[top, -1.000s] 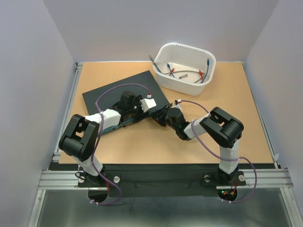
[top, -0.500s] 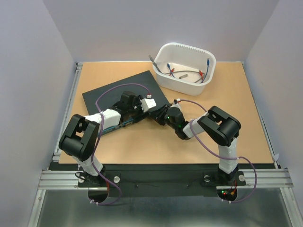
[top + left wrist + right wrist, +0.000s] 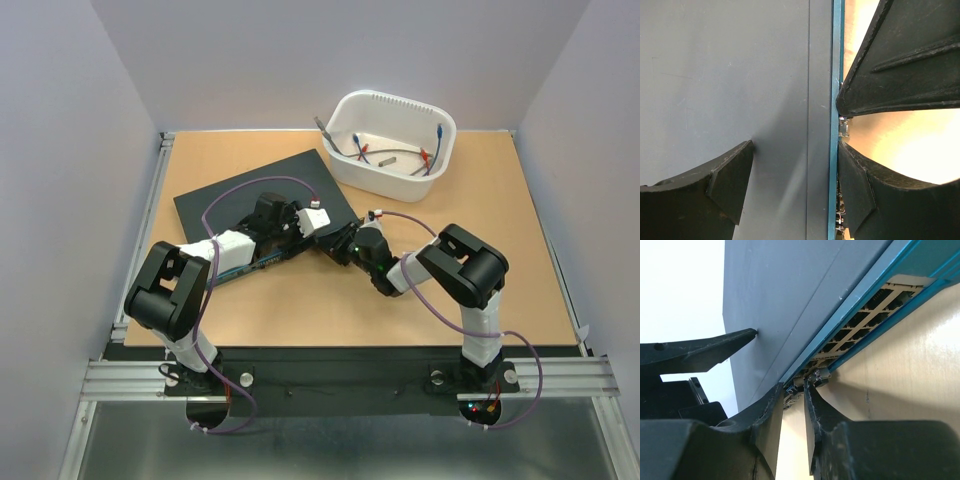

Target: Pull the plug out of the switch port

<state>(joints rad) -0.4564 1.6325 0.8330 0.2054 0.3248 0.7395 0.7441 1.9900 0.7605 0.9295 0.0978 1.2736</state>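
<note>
The switch [image 3: 250, 200] is a flat dark box lying at an angle on the table's left half, its blue port edge [image 3: 860, 322] facing the near side. In the right wrist view a small plug [image 3: 816, 376] sits in a port at the row's end. My right gripper [image 3: 795, 387] reaches it from the table side, and its narrow fingers pinch the plug's body at their tips. My left gripper [image 3: 795, 150] stands open astride the port edge, with one finger [image 3: 720, 190] on the switch's top and the other finger [image 3: 865, 190] against the blue face. From above, both grippers [image 3: 305, 222] [image 3: 335, 243] meet at the switch's right corner.
A white tub [image 3: 392, 145] with several loose cables stands at the back right. Bare wooden table [image 3: 500, 220] lies right of the arms. Grey walls close in three sides, and a metal rail [image 3: 140, 230] runs along the left edge.
My right gripper's fingers have narrowed onto the plug and the right arm has eased slightly toward the switch. The left arm and the switch have not moved.
</note>
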